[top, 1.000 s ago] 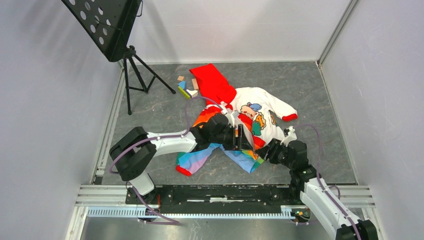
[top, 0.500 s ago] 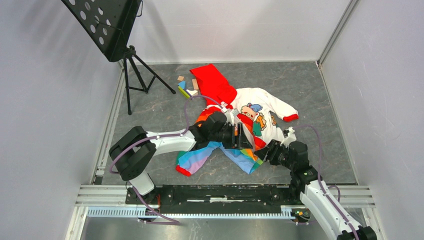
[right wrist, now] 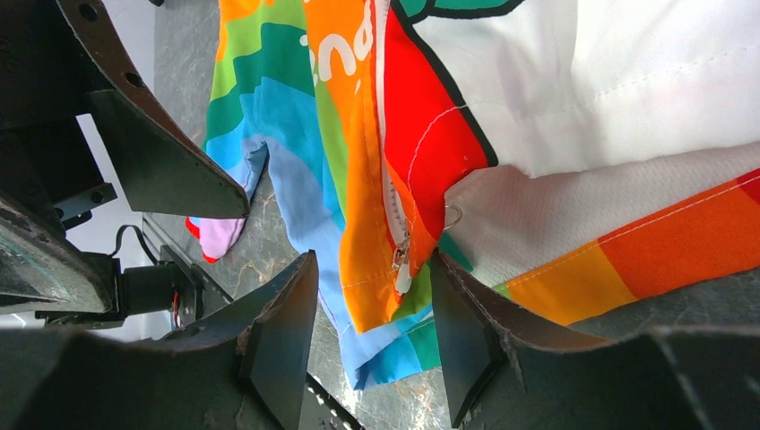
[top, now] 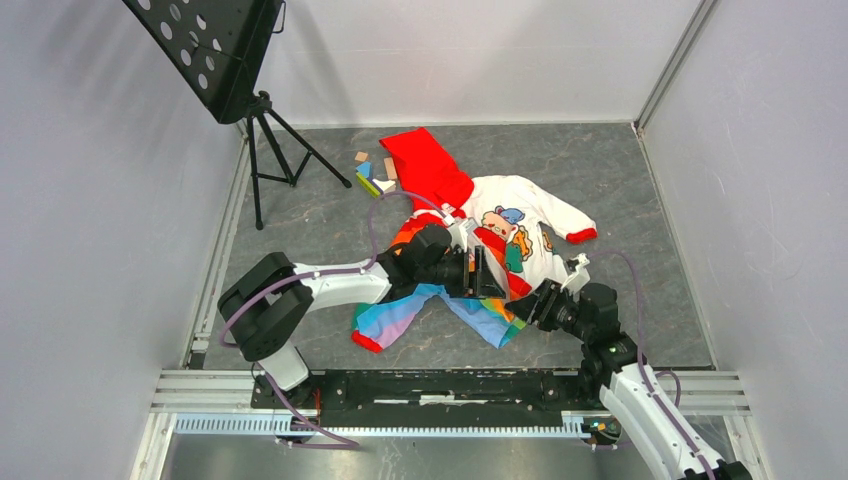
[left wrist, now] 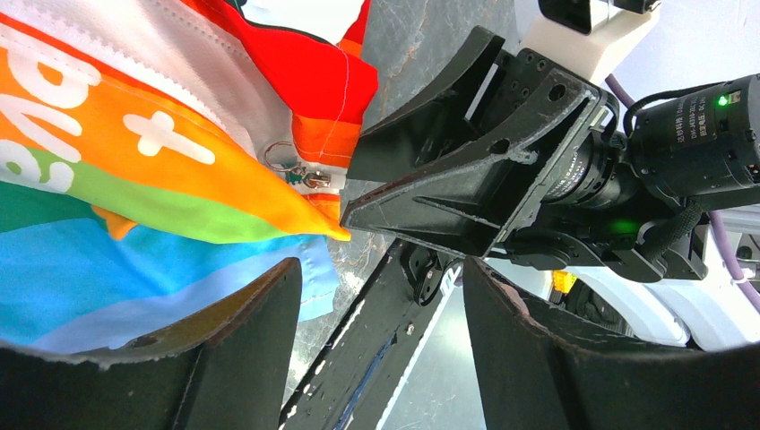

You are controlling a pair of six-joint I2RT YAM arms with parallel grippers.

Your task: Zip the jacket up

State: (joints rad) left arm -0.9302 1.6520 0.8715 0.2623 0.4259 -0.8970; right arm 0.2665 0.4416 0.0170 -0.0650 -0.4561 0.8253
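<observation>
One jacket (top: 540,215) is lying open and rumpled on the grey table (top: 640,180), near the middle and just ahead of the two arms. Its one red hood (top: 425,165) is pointing toward the far wall. Two sleeves are showing, each ending in a red cuff: a white one is stretching to the right and a rainbow one is trailing toward the near edge.

The left gripper (left wrist: 378,269) is hovering over the rainbow front with its jaws spread wide. Nothing is sitting between them, and the right gripper, bare table and the base rail are showing in the gap.

The right gripper (right wrist: 373,258) is reaching in from the opposite side at the jacket's bottom hem. Its jaws are standing apart too, and the orange corner of the hem is hanging in the gap between them. Neither pad is visibly pressing on the cloth. One zipper slider (right wrist: 399,255) is sitting at the bottom end of the white teeth, and one small metal ring (right wrist: 451,215) is lying just beside it. The two front halves are lying unjoined above it.

Well beyond the jacket, one black music stand (top: 215,50) is standing on its tripod in the far left corner. Several small coloured blocks (top: 370,178) are lying just beside the hood, too small to count surely.
</observation>
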